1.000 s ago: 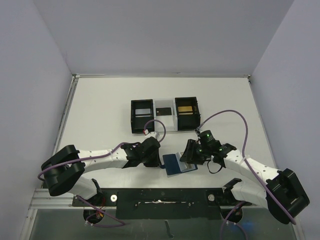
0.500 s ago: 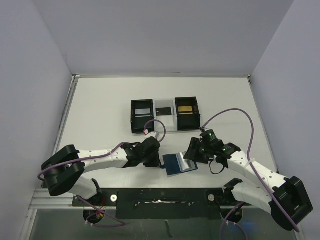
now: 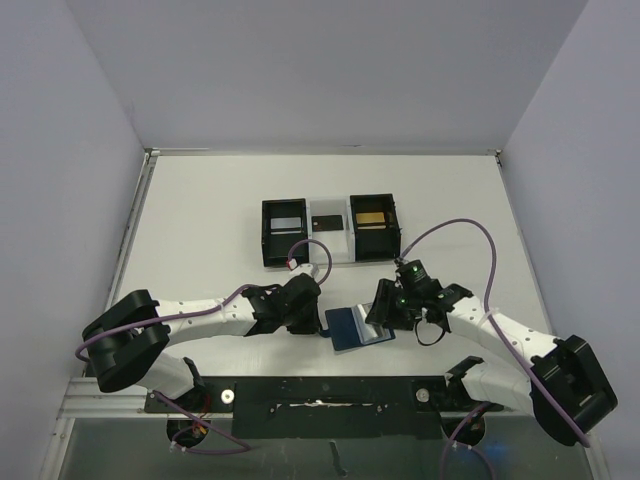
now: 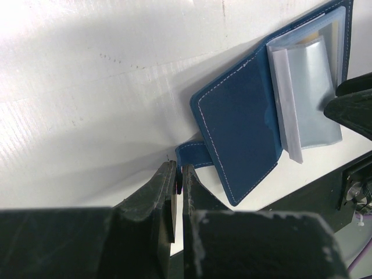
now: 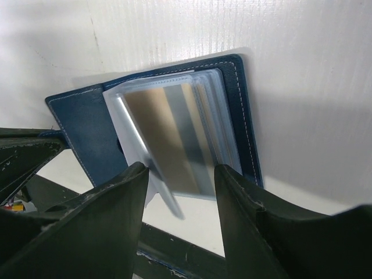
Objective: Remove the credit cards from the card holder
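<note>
The navy card holder lies open on the white table near the front edge. Its clear sleeves hold the credit cards, a tan one with a grey stripe showing through; one sleeve leaf stands lifted and blurred. My left gripper is shut on the holder's strap tab at the left side of the holder. My right gripper is open, its fingers astride the free end of the sleeves, not closed on them. In the top view it sits over the holder's right half.
Two black boxes joined by a clear section stand behind the arms; the right box holds a gold flat piece, the left a pale one. A black mounting rail runs along the front edge just below the holder.
My right gripper drifted a little to the right and came back left over the sleeves. The card holder and my left gripper have stayed in place.
</note>
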Robot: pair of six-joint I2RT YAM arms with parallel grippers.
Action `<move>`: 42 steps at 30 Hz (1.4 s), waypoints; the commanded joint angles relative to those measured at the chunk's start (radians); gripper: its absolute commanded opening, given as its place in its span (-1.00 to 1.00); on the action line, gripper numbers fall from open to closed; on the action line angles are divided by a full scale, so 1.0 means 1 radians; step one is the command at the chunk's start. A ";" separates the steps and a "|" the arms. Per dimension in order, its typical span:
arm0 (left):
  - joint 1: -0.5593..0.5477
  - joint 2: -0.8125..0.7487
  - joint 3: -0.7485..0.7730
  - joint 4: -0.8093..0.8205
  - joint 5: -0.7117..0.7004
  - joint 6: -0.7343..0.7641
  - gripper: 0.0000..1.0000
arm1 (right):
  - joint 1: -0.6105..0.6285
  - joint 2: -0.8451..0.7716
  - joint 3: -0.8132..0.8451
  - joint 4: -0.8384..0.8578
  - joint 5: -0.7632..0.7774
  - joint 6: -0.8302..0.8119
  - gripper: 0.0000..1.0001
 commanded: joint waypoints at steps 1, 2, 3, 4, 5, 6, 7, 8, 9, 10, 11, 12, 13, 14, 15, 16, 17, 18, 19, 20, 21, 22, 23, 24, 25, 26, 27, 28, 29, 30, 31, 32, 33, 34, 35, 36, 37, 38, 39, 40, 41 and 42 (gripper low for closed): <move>-0.001 -0.018 0.037 0.013 -0.004 0.008 -1.00 | -0.004 0.026 0.003 0.026 -0.005 -0.015 0.02; -0.001 -0.019 0.035 0.013 -0.005 0.008 -1.00 | -0.003 0.029 0.003 0.022 -0.003 -0.017 0.02; -0.001 -0.019 0.034 0.013 -0.005 0.008 -1.00 | -0.003 0.033 0.002 0.024 -0.004 -0.019 0.03; -0.001 -0.019 0.034 0.013 -0.005 0.008 -1.00 | -0.003 0.037 0.001 0.026 -0.007 -0.020 0.04; -0.001 -0.019 0.034 0.013 -0.004 0.009 -1.00 | -0.003 0.042 0.002 0.025 -0.009 -0.021 0.06; -0.001 -0.019 0.034 0.012 -0.004 0.008 -1.00 | -0.003 0.049 0.003 0.024 -0.014 -0.025 0.06; -0.001 -0.019 0.034 0.013 -0.005 0.007 -1.00 | -0.003 0.055 0.002 0.025 -0.020 -0.028 0.07; -0.001 -0.021 0.034 0.012 -0.006 0.007 -1.00 | -0.002 0.061 0.001 0.028 -0.024 -0.033 0.07; -0.002 -0.021 0.032 0.013 -0.006 0.006 -1.00 | -0.001 0.065 -0.001 0.033 -0.032 -0.035 0.07; -0.001 -0.021 0.032 0.014 -0.005 0.005 -1.00 | 0.001 0.068 0.000 0.034 -0.037 -0.036 0.07; -0.001 -0.021 0.031 0.013 -0.005 0.006 -1.00 | 0.002 0.069 0.001 0.035 -0.041 -0.038 0.06; -0.001 -0.021 0.031 0.013 -0.004 0.005 -1.00 | 0.006 0.068 0.002 0.041 -0.049 -0.040 0.04; -0.001 -0.021 0.031 0.014 -0.004 0.005 -1.00 | 0.008 0.064 0.002 0.051 -0.062 -0.043 0.02; -0.001 -0.020 0.033 0.014 -0.005 0.005 -1.00 | 0.009 0.058 0.000 0.067 -0.083 -0.044 0.00; -0.001 -0.019 0.033 0.016 -0.004 0.005 -1.00 | 0.010 0.050 -0.004 0.091 -0.108 -0.043 -0.01; -0.001 -0.018 0.033 0.016 -0.004 0.005 -1.00 | 0.009 0.042 -0.009 0.115 -0.133 -0.036 -0.02; -0.001 -0.017 0.034 0.016 -0.003 0.005 -1.00 | 0.010 0.033 -0.015 0.141 -0.149 -0.027 -0.03; -0.001 -0.015 0.036 0.016 -0.003 0.006 -1.00 | 0.009 0.026 -0.021 0.169 -0.168 -0.018 -0.04; -0.001 -0.015 0.035 0.016 -0.003 0.007 -1.00 | 0.010 0.021 -0.026 0.182 -0.180 -0.010 -0.04; -0.001 -0.015 0.036 0.016 -0.003 0.007 -1.00 | 0.008 0.019 -0.031 0.202 -0.192 -0.003 -0.04; -0.001 -0.015 0.036 0.016 -0.003 0.007 -1.00 | 0.009 0.019 -0.034 0.210 -0.197 0.002 -0.04; -0.001 -0.015 0.037 0.016 -0.003 0.007 -1.00 | 0.009 0.018 -0.035 0.215 -0.199 0.004 -0.04; -0.001 -0.015 0.036 0.015 -0.002 0.007 -1.00 | 0.010 0.019 -0.038 0.220 -0.202 0.006 -0.04; -0.001 -0.016 0.035 0.014 -0.002 0.006 -1.00 | 0.009 0.020 -0.040 0.220 -0.202 0.008 -0.04; -0.001 -0.016 0.033 0.015 -0.001 0.007 -1.00 | 0.009 0.021 -0.041 0.221 -0.200 0.009 -0.04; -0.001 -0.016 0.033 0.014 -0.002 0.007 -1.00 | 0.008 0.019 -0.042 0.222 -0.200 0.012 -0.04; -0.001 -0.016 0.033 0.012 -0.003 0.007 -1.00 | 0.009 0.015 -0.044 0.225 -0.200 0.014 -0.04; -0.001 -0.016 0.033 0.011 -0.002 0.007 -1.00 | 0.009 0.010 -0.045 0.228 -0.201 0.017 -0.04; -0.001 -0.016 0.031 0.011 -0.004 0.006 -1.00 | 0.008 0.003 -0.048 0.234 -0.200 0.022 -0.04; -0.001 -0.017 0.031 0.010 -0.003 0.005 -1.00 | 0.009 -0.006 -0.052 0.242 -0.200 0.031 -0.04; -0.001 -0.018 0.030 0.012 -0.003 0.005 -1.00 | 0.008 -0.009 -0.058 0.251 -0.198 0.041 -0.04; -0.001 -0.018 0.030 0.013 -0.003 0.005 -1.00 | 0.009 -0.010 -0.062 0.252 -0.196 0.047 -0.04; -0.001 -0.018 0.029 0.012 -0.003 0.005 -1.00 | 0.009 -0.010 -0.056 0.230 -0.170 0.050 -0.04; -0.001 -0.019 0.031 0.009 -0.004 0.007 -1.00 | 0.011 -0.013 -0.046 0.186 -0.144 0.048 -0.04; -0.001 -0.020 0.029 0.004 -0.007 0.006 -1.00 | 0.014 -0.022 -0.035 0.152 -0.118 0.043 -0.04; -0.001 -0.024 0.028 0.002 -0.009 0.004 -1.00 | 0.014 -0.036 -0.019 0.118 -0.089 0.038 -0.03; -0.001 -0.026 0.024 0.003 -0.010 0.003 -1.00 | 0.015 -0.051 -0.007 0.088 -0.057 0.034 -0.02; -0.001 -0.030 0.021 0.006 -0.011 0.002 -1.00 | 0.014 -0.068 0.003 0.061 -0.029 0.030 -0.01; -0.001 -0.033 0.018 0.007 -0.010 0.002 -1.00 | 0.014 -0.080 0.016 0.034 0.000 0.025 0.01; -0.001 -0.034 0.017 0.007 -0.012 0.002 -1.00 | 0.014 -0.087 0.029 0.007 0.027 0.019 0.03; -0.001 -0.036 0.019 0.006 -0.012 0.002 -1.00 | 0.014 -0.087 0.041 -0.017 0.045 0.010 0.05; -0.001 -0.036 0.019 0.004 -0.011 0.004 -1.00 | 0.014 -0.080 0.049 -0.032 0.054 0.000 0.08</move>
